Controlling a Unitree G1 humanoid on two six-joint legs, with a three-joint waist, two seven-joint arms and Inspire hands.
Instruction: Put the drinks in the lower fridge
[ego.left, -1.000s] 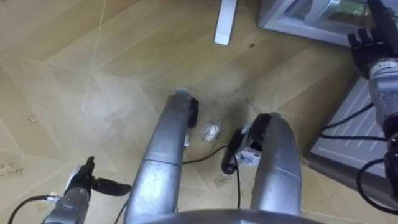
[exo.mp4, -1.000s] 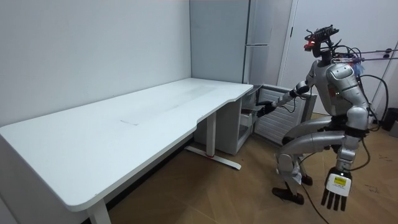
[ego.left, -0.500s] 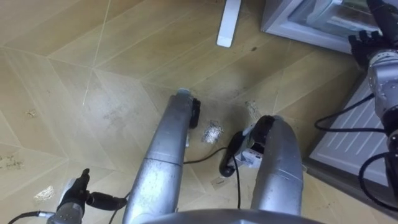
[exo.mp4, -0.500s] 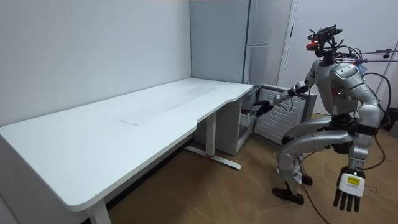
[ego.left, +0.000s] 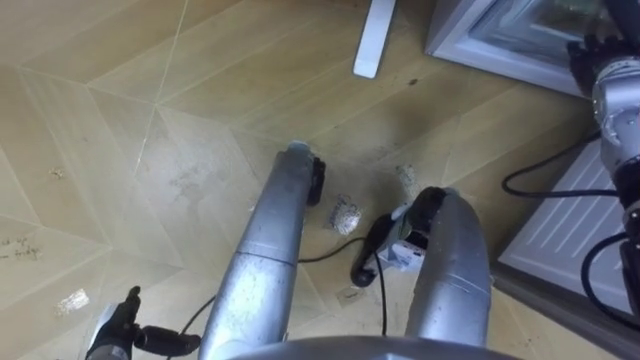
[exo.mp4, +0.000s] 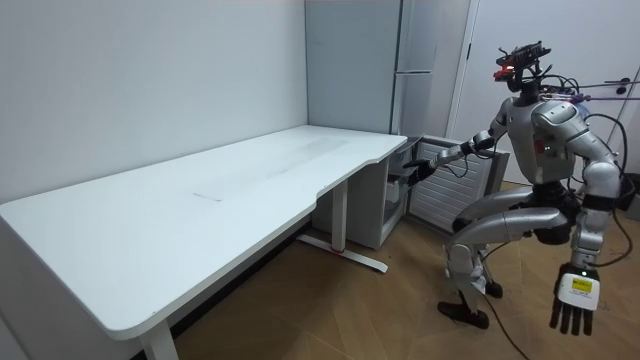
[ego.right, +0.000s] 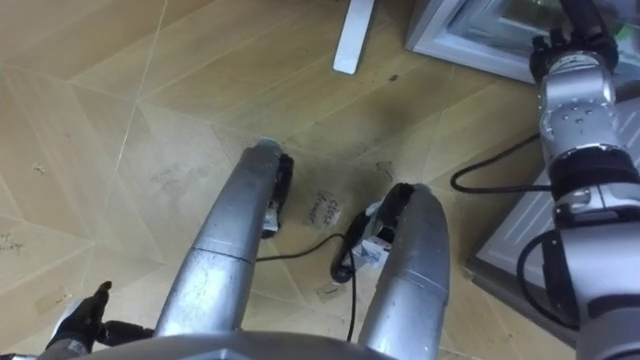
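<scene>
**Right robot hand at the open lower fridge, drinks not made out**

One long white table (exo.mp4: 200, 200) fills the room view's left. Past its far corner stands one tall grey fridge (exo.mp4: 350, 70). The robot crouches on bent knees on the wooden floor (ego.left: 120, 120) just beside it. The lower fridge (ego.left: 500, 62) stands open, with one ribbed white door panel (ego.left: 570, 220) swung out.

Of the two robot hands, the right robot hand (ego.left: 592, 50) reaches to the edge of that opening. I cannot tell how its fingers are set, or whether a drink is in them or inside the compartment. The left robot hand (exo.mp4: 574, 305) hangs low at the robot's left side, well apart from the fridge, with its fingers straight and relaxed.
</scene>
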